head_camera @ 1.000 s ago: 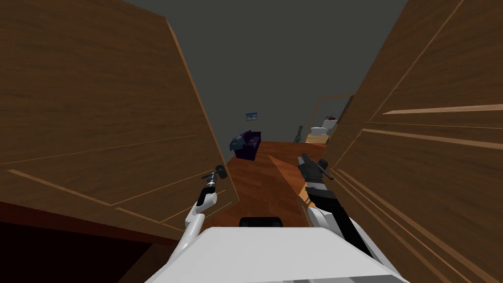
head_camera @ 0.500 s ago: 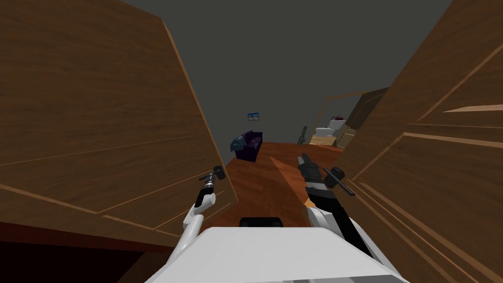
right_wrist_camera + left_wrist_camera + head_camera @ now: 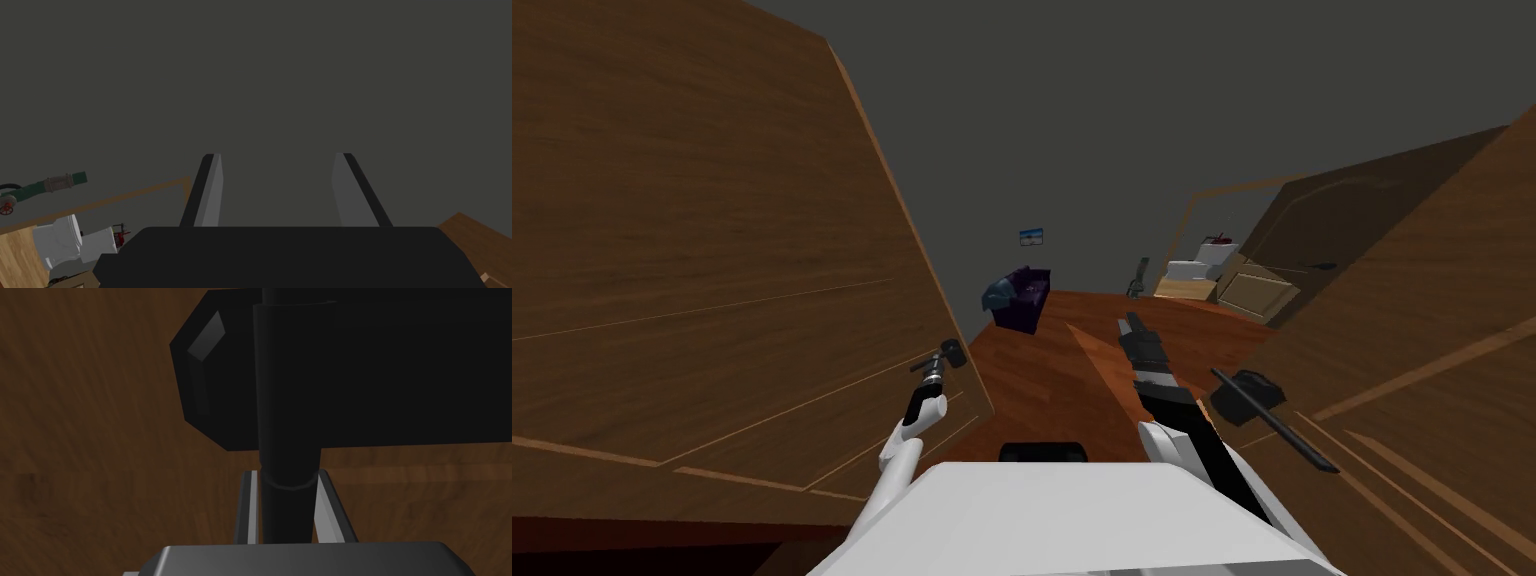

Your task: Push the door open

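Brown wooden door panel [image 3: 712, 250] at our 10 o'clock; left end effector [image 3: 288, 488] clamped on its black handle [image 3: 350, 373], likely so we push the panel through it. Right end effector [image 3: 278, 160] fingers apart, idle at 1 o'clock. Second brown door leaf [image 3: 1412, 330] ajar at 3 o'clock. Reddish wooden floor [image 3: 1042, 370], dark purple sofa [image 3: 1019, 297] at 12 o'clock.

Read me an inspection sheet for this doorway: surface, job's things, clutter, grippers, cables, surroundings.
Surface: red-brown wood floor between the doors.
Job's things: brown left door with black handle; brown right door angled aside, black lever on it.
Clutter: nothing seen.
Grippers: left gripper, jaws shut on the handle's stem; right gripper, jaws open, empty.
Cables: nothing seen.
Surroundings: grey wall, purple sofa, small wall picture, white toilet far ahead.
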